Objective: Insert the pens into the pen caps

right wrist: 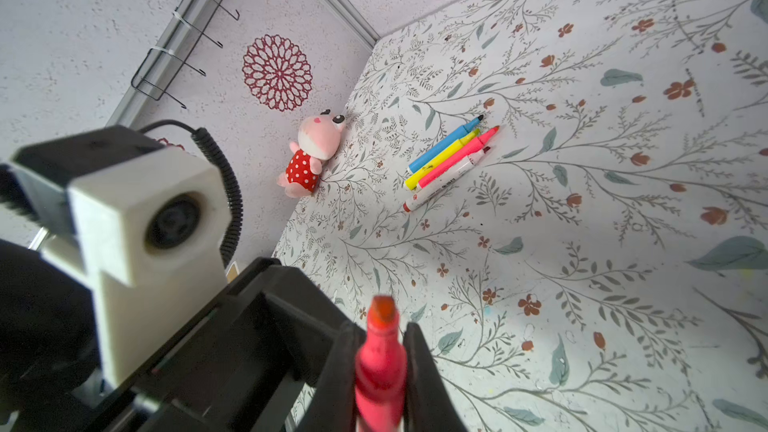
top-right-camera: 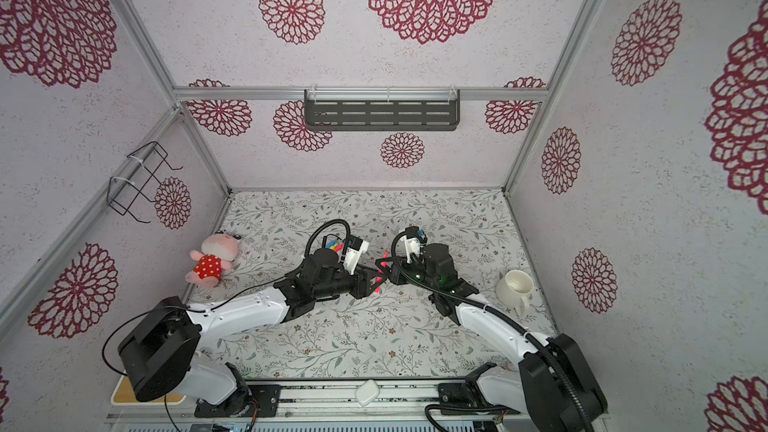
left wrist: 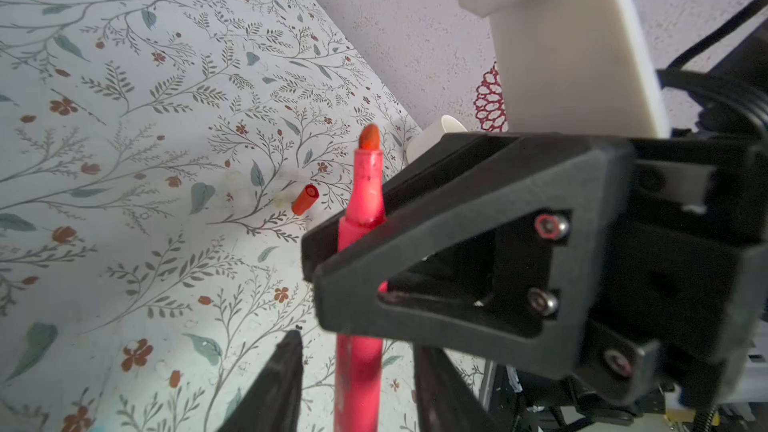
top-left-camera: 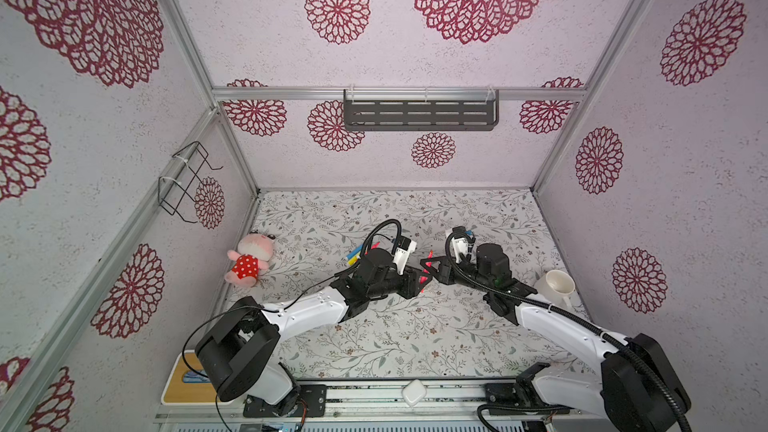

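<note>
A pink-red pen (left wrist: 365, 197), uncapped with its orange felt tip bare, is held in the air above the middle of the floral-covered table (top-left-camera: 395, 338), where the two grippers meet. The right gripper (right wrist: 382, 328) has its black fingers (right wrist: 415, 351) pressed together on the pen's barrel, just below the tip. The left gripper (left wrist: 355, 342) sits lower on the same pen with its fingers (left wrist: 286, 367) apart, a gap showing on each side of the barrel. Four more pens lie side by side and touching on the table, left of centre and toward the far edge: a blue pen (right wrist: 442, 145), a yellow pen (right wrist: 440, 158), a pink pen (right wrist: 457, 157) and a white-barrelled pen with red ends (right wrist: 440, 182). In both top views the left arm partly hides them. A small red pen cap (left wrist: 305, 199) lies on its side on the table, apart from the held pen. A white mug (top-left-camera: 557, 284) stands near the table's right edge. A pink plush toy in a red spotted dress (top-left-camera: 249, 259) lies at the left edge.
</note>
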Robot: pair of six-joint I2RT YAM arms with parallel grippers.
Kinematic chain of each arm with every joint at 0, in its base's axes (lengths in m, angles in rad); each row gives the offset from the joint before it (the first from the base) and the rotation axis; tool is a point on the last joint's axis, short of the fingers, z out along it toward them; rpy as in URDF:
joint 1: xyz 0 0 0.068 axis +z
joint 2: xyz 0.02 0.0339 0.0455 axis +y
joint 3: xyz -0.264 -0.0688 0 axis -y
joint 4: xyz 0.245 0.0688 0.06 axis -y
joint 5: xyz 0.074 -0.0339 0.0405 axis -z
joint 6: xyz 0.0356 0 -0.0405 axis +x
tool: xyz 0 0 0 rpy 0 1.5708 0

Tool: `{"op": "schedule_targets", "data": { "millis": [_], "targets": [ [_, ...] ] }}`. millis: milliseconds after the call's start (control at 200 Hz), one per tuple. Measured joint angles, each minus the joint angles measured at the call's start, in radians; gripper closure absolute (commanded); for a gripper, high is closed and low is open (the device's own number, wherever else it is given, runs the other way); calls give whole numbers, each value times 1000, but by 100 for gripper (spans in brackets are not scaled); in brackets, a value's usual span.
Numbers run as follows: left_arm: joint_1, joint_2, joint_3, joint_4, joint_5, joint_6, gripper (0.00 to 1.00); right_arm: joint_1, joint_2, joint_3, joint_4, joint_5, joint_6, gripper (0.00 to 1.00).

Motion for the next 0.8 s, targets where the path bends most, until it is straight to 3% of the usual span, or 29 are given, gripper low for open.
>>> {"op": "schedule_targets", "data": {
  "millis": [235,490,701,796],
  "targets": [
    [0,0,0,-2,5,-1,55,0,-13,0,27,0,2,98],
    [0,3,0,-2,14,-2,68,6,-12,-9,79,-1,11,99],
    [0,4,0,-2,14,-3,71,10,-4,-11,93,-1,18,99],
    [0,4,0,-2,10,-5,82,13,-3,-21,109,-1,21,99]
  ]
}}
